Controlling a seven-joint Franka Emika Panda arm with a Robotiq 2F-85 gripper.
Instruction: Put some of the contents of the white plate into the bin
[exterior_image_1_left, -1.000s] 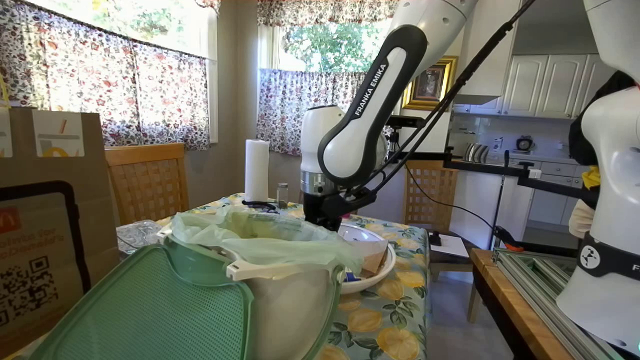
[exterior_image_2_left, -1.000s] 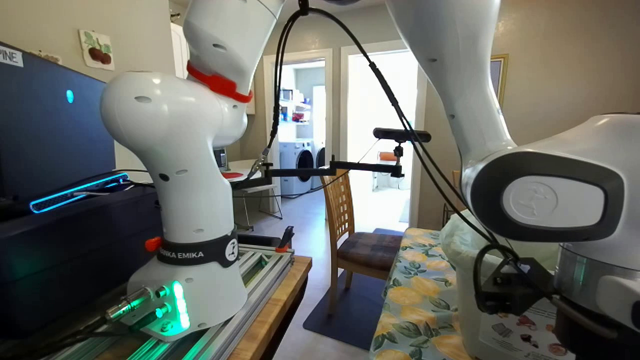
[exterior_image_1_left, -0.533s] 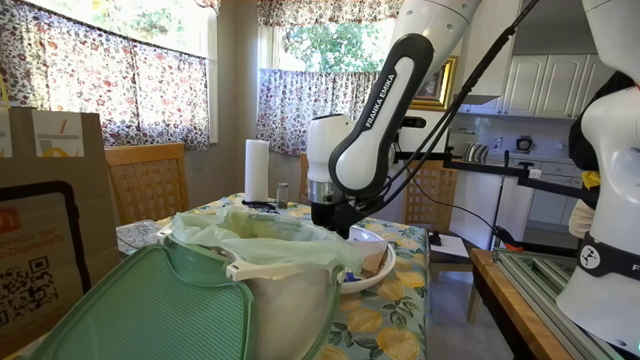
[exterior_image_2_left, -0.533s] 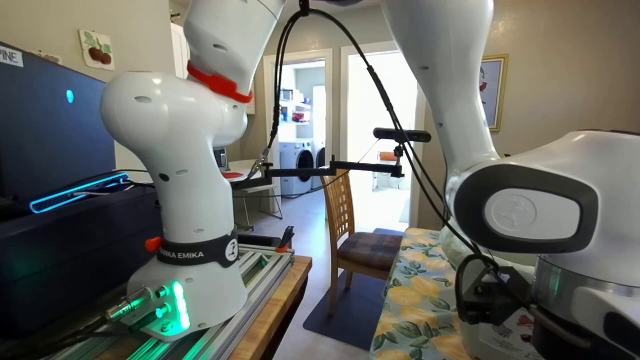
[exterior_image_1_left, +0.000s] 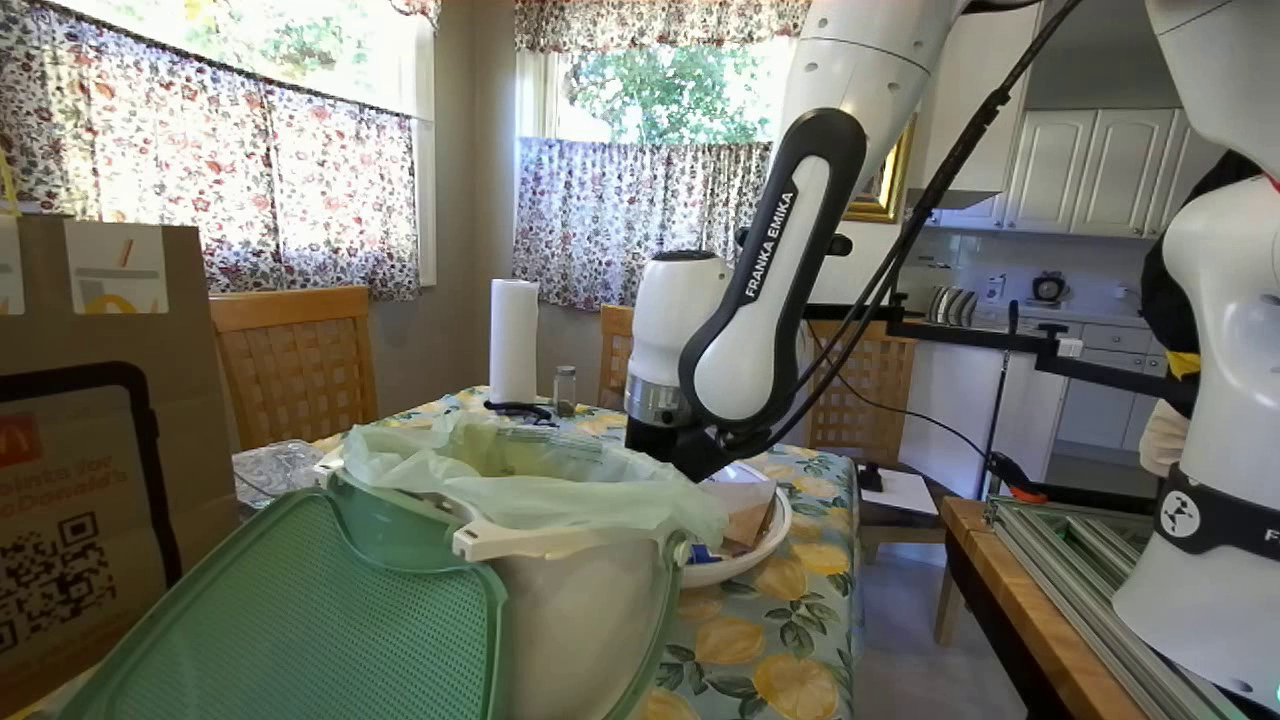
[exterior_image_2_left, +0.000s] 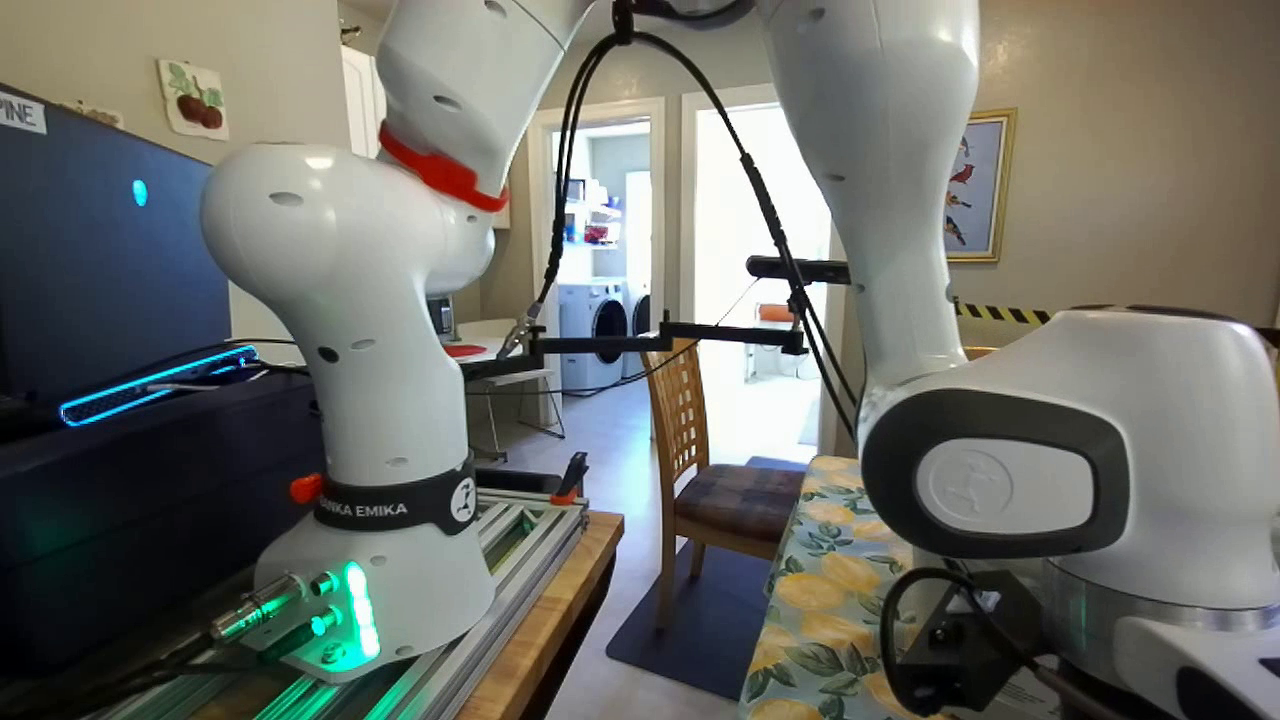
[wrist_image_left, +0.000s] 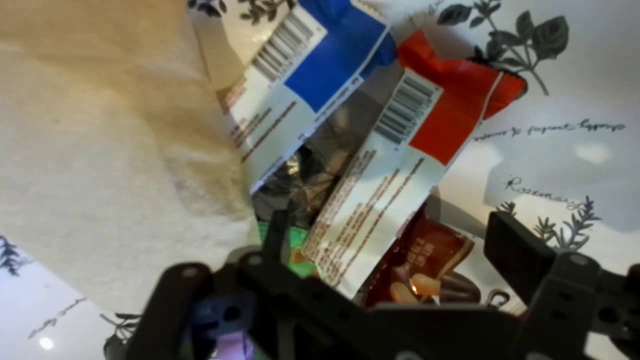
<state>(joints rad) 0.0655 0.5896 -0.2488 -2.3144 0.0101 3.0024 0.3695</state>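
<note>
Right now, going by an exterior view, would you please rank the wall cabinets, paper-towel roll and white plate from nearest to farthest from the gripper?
1. White plate, beneath the gripper.
2. Paper-towel roll, standing farther back, picture left.
3. Wall cabinets, in the background, picture right.

An exterior view shows one bin (exterior_image_1_left: 590, 625), one plate (exterior_image_1_left: 732, 572), one paper-towel roll (exterior_image_1_left: 514, 345), one jar (exterior_image_1_left: 565, 392), one brown package (exterior_image_1_left: 105, 350) and three chairs (exterior_image_1_left: 290, 312); the wrist view, two barcoded packets (wrist_image_left: 372, 192) and one piece of brown paper (wrist_image_left: 110, 145).
</note>
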